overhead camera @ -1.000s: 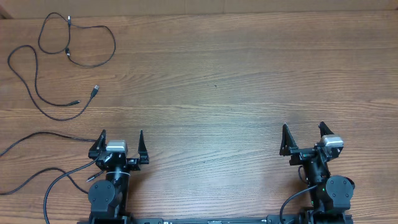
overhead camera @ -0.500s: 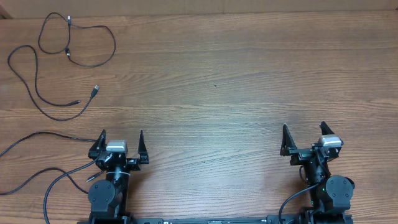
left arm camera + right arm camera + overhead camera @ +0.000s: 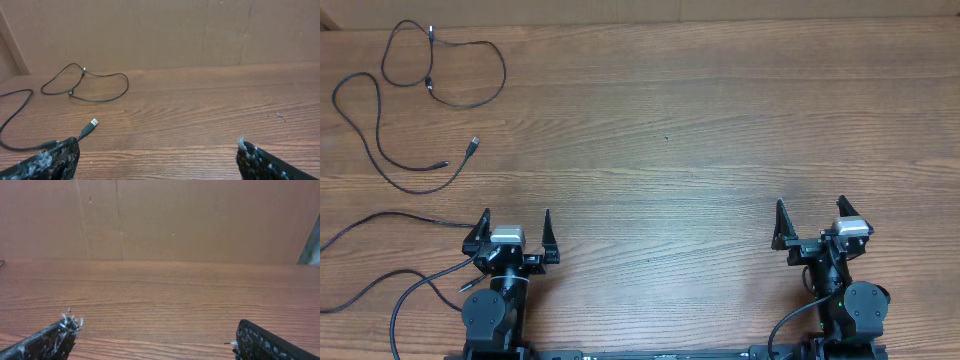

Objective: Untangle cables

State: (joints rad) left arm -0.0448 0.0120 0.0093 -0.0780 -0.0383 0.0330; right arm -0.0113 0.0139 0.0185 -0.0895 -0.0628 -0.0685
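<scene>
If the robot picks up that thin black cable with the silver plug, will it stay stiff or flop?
Probably floppy: the cable lies in loose, wandering curves. It looks thin, so likely light. Its silver plug would probably dangle.

**Open desk ahead, clutter only at my far left**

My left pincer [image 3: 516,215] and right pincer [image 3: 808,203] both stand wide, with nothing between the fingers. Ahead of the right one the desk [image 3: 670,140] lies bare all the way to the cardboard wall [image 3: 200,220], which closes off the far edge. The middle is just as free. My left pincer has open wood straight in front. The thin cables [image 3: 450,70] sprawl in loose loops over the far left corner, a USB plug [image 3: 474,146] nearest me. Another thin cable trails across the desk just left of my left arm, in the way of a low sweep there.
</scene>
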